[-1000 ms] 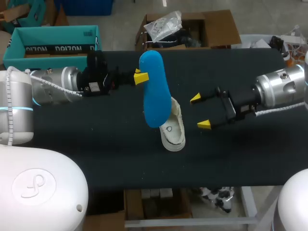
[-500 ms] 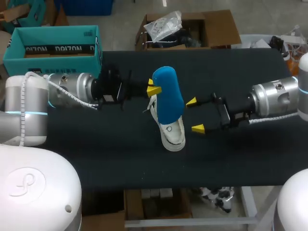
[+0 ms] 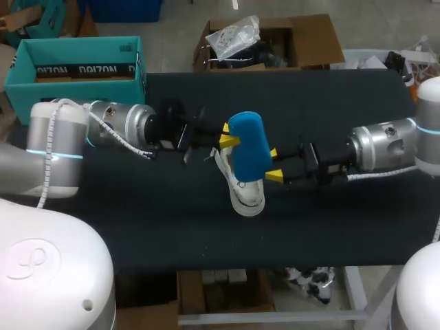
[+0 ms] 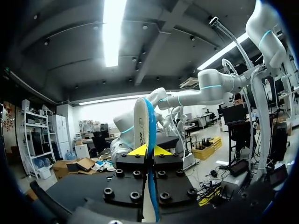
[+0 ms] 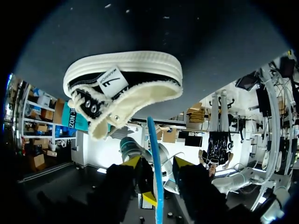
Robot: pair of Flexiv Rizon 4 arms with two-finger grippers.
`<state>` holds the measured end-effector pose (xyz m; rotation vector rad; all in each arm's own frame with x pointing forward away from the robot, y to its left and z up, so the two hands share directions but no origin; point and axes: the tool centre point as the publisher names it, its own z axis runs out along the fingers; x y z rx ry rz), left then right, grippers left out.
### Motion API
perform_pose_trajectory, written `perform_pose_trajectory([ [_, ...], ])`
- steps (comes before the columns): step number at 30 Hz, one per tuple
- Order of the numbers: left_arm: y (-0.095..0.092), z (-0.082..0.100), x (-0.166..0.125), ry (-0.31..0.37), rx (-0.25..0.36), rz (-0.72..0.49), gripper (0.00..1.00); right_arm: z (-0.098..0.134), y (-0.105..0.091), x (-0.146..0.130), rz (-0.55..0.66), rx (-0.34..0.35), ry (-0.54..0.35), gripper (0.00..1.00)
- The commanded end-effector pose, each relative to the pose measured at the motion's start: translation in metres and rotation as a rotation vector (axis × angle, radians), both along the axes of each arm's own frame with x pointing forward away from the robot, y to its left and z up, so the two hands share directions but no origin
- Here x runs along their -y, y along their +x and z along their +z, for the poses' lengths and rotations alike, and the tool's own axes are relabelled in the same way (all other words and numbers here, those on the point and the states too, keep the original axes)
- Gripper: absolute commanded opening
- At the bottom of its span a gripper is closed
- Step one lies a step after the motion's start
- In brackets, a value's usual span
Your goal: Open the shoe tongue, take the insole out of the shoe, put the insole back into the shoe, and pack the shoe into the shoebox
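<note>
Pinching the insole point(image 3: 249, 146) w/ left gripper point(image 4: 149, 150), both yellow tips tight on its edge, holding it upright just above the shoe point(image 3: 247, 194). Straddling the same insole w/ right gripper point(image 3: 274, 164) from the shoe's right: fingers spread, a gap on each side in the right wrist view, so gripping nothing. Shoe resting on the table point(image 3: 137, 227) directly under the insole, apparently sole-down. Shoebox point(image 3: 75, 65) well apart, far to the shoe's left and behind it.

Prob. handing the insole over to the right gripper. Ways to go wrong from here:
- Closing the right fingers off-centre: bends the thin foam and twists it in the left pinch, poss. slipping free.
- Lowering w/ the insole's end not matched to the opening: catches on the shoe's rim, folds over, or jams partway.
- Pushing down w/ nothing pinning the shoe: tips it sideways or shoves it across the table.
- Working both arms this close above the shoe: knocks fingers together.

Can't tell if the opening is spread wide enough; if not, expect the toe end to snag.
</note>
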<state>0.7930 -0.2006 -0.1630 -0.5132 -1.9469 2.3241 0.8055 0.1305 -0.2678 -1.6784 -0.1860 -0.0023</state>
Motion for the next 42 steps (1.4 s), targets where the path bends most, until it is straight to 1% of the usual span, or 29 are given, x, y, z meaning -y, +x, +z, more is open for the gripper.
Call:
perform_pose_trajectory([
  [1, 0.004, -0.008, 0.003, -0.022, 0.001, -0.019, 0.0, -0.003, 0.003, -0.001, 0.005, 0.0, 0.011, 0.43],
  [5, 0.004, -0.013, 0.003, -0.034, 0.0, -0.012, 0.0, -0.003, 0.004, -0.001, 0.004, -0.001, 0.016, 0.44],
  [6, 0.003, -0.014, 0.003, -0.036, 0.002, -0.01, 0.0, -0.003, 0.004, -0.001, 0.004, 0.0, 0.017, 0.44],
  [8, 0.002, -0.016, 0.003, -0.04, 0.001, -0.009, 0.0, -0.004, 0.004, -0.001, 0.003, -0.001, 0.019, 0.38],
  [9, 0.001, -0.016, 0.004, -0.041, 0.001, -0.009, 0.0, -0.004, 0.004, -0.002, 0.003, -0.001, 0.02, 0.35],
  [10, 0.001, -0.017, 0.005, -0.04, 0.003, -0.003, 0.0, -0.004, 0.004, -0.002, 0.002, 0.0, 0.02, 0.26],
  [11, 0.001, -0.017, 0.005, -0.044, -0.003, -0.008, 0.0, -0.004, 0.004, -0.002, 0.002, 0.003, 0.02, 0.15],
  [12, 0.0, -0.018, 0.006, -0.043, -0.003, -0.008, 0.0, -0.004, 0.004, -0.002, 0.002, 0.004, 0.021, 0.0],
  [16, -0.001, -0.018, 0.007, -0.027, -0.005, -0.011, 0.0, -0.004, 0.003, -0.002, 0.01, 0.016, 0.017, 0.0],
  [17, 0.001, -0.016, 0.005, -0.022, -0.01, -0.017, 0.47, -0.004, 0.002, -0.001, 0.014, 0.024, 0.02, 0.0],
  [18, 0.002, -0.015, 0.003, -0.021, -0.006, -0.02, 1.0, -0.004, 0.001, 0.0, 0.022, 0.031, 0.028, 0.0],
  [20, 0.006, -0.011, -0.003, -0.008, 0.011, -0.042, 1.0, -0.004, -0.003, 0.002, 0.031, 0.041, 0.037, 0.0],
  [23, 0.014, -0.008, -0.013, 0.031, 0.035, -0.093, 1.0, -0.004, -0.01, 0.006, 0.047, 0.05, 0.052, 0.0],
  [25, 0.017, -0.007, -0.022, 0.064, 0.044, -0.151, 1.0, -0.004, -0.015, 0.007, 0.062, 0.053, 0.049, 0.0],
  [26, 0.018, -0.006, -0.028, 0.089, 0.047, -0.2, 1.0, -0.004, -0.018, 0.006, 0.082, 0.056, 0.056, 0.0],
  [29, 0.018, -0.007, -0.043, 0.152, 0.062, -0.319, 1.0, -0.003, -0.027, 0.008, 0.089, 0.057, 0.071, 0.0],
  [30, 0.018, -0.007, -0.047, 0.158, 0.073, -0.341, 1.0, -0.003, -0.03, 0.009, 0.098, 0.063, 0.079, 0.0],
  [31, 0.019, -0.007, -0.05, 0.176, 0.073, -0.368, 1.0, -0.002, -0.033, 0.009, 0.112, 0.055, 0.075, 0.0],
  [33, 0.021, -0.008, -0.057, 0.235, 0.068, -0.42, 1.0, -0.002, -0.038, 0.008, 0.143, 0.047, 0.073, 0.0],
  [34, 0.023, -0.009, -0.06, 0.276, 0.054, -0.453, 1.0, -0.002, -0.041, 0.008, 0.159, 0.035, 0.064, 0.0],
  [35, 0.026, -0.011, -0.064, 0.334, 0.039, -0.471, 1.0, -0.001, -0.045, 0.007, 0.171, 0.027, 0.055, 0.0],
  [37, 0.026, -0.011, -0.064, 0.334, 0.039, -0.471, 1.0, -0.002, -0.054, 0.007, 0.197, -0.002, 0.061, 0.0],
  [42, 0.026, -0.011, -0.064, 0.334, 0.039, -0.471, 1.0, -0.002, -0.054, 0.007, 0.197, -0.002, 0.061, 0.0],
])
